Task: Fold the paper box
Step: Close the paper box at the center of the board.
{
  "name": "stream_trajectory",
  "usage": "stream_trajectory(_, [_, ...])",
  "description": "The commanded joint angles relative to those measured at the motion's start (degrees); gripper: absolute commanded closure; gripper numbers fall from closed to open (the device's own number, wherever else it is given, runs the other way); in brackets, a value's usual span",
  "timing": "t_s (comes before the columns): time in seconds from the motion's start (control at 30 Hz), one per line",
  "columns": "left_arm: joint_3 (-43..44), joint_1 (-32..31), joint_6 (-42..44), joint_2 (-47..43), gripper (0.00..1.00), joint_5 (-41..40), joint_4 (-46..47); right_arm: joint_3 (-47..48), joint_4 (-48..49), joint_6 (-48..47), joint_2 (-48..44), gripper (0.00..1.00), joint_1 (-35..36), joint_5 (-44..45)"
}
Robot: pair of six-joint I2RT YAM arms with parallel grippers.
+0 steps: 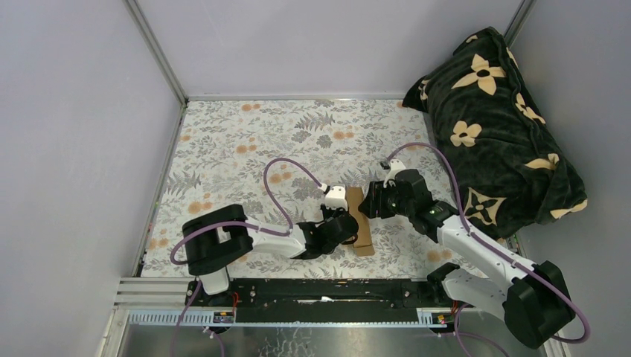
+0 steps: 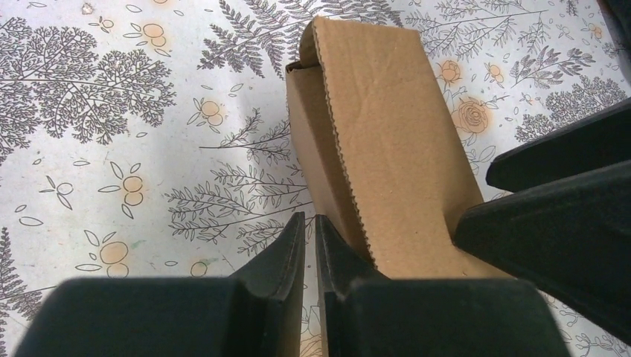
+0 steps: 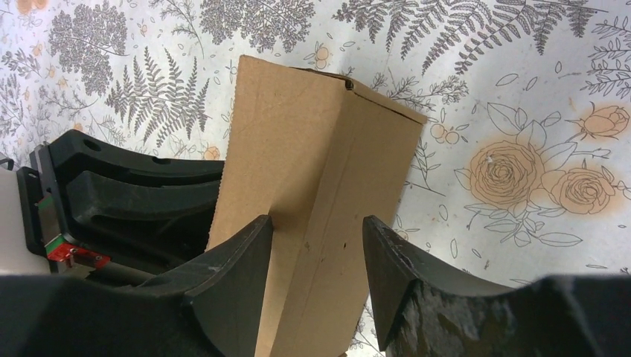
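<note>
Down at the near edge, the left arm (image 1: pixel 253 239) reaches in from 7 o'clock and the right arm (image 1: pixel 476 249) from 4 o'clock, meeting just short of the middle of the worktop (image 1: pixel 245 141). The left gripper (image 2: pixel 309 223) has its fingers almost together with nothing seen between them, tucked against the box (image 2: pixel 379 134) on its 9 o'clock side. The box lies flat on the floral cloth, long axis running roughly 11 to 5, with one corrugated edge showing along its top. The right gripper (image 3: pixel 318 230) sits over it from 3 o'clock, fingers half spread across the box's ridge, one tip on the box, the other clear of it. Pressing or just resting? Can't tell. Out at 2 o'clock, a dark flowered blanket (image 1: pixel 491 126) is heaped in the corner.
</note>
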Motion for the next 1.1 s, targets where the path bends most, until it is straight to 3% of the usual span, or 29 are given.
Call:
stream_trajectory(0.0, [0.92, 0.14, 0.86, 0.74, 0.85, 2.84, 8.95, -1.03, -0.47, 0.22, 2.51, 0.45, 1.78, 1.00])
stream_trajectory(0.57, [-0.02, 1.18, 5.24, -3.77, 0.85, 4.03, 9.74, -4.41, -4.46, 7.12, 2.63, 0.45, 1.89, 8.87])
stream_trajectory(0.8, [-0.45, 1.74, 6.77, -6.01, 0.85, 4.25, 9.48, -7.29, -3.71, 11.09, 2.18, 0.54, 1.96, 11.12])
stream_trajectory(1.07, [-3.83, 3.95, 7.69, -9.92, 0.84, 4.27, 9.99, -7.40, -3.63, 11.10, 1.56, 0.54, 1.93, 11.38])
